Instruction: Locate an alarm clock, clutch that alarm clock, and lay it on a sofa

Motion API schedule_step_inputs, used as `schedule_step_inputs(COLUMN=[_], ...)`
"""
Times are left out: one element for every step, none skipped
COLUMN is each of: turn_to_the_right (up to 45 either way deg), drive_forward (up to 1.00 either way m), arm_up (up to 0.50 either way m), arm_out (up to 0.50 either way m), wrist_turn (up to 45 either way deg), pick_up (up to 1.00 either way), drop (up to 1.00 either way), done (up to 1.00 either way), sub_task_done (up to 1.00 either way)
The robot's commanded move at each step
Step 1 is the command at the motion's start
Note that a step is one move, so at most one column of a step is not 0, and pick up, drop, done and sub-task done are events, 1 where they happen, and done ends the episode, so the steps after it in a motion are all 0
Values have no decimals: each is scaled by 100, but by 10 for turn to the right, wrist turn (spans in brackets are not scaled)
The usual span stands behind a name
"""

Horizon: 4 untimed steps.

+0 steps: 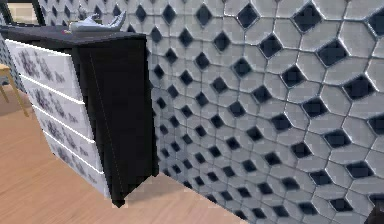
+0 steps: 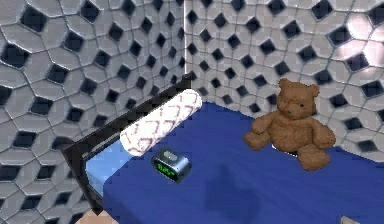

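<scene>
Arm side view: a small grey box-shaped alarm clock with a green-lit face [image 2: 171, 164] is seen lying on the blue cover of a dark-framed bed [image 2: 260, 190], just beside a white patterned bolster pillow [image 2: 160, 122]. A brown plush teddy bear [image 2: 293, 125] is set well apart. The clock is judged light, rigid and smooth-cased, so somewhat slippery; the soft bedding may give beneath it. A hold across the casing's short sides is advised, the face avoided. The gripper's state cannot be told.

Dresser [image 1: 118, 110] past left edge; bed [image 2: 235, 172] past bottom edge.
</scene>
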Motion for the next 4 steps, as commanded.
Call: schedule_step_inputs(turn_to_the_right=[0, 0, 0, 0], drive_forward=[0, 0, 0, 0], arm_up=[50, 16, 0, 0], arm_out=[0, 0, 34, 0], wrist_turn=[0, 0, 0, 450], pick_up=[0, 0, 0, 0], drop=[0, 0, 0, 0], done=[0, 0, 0, 0], sub_task_done=[0, 0, 0, 0])
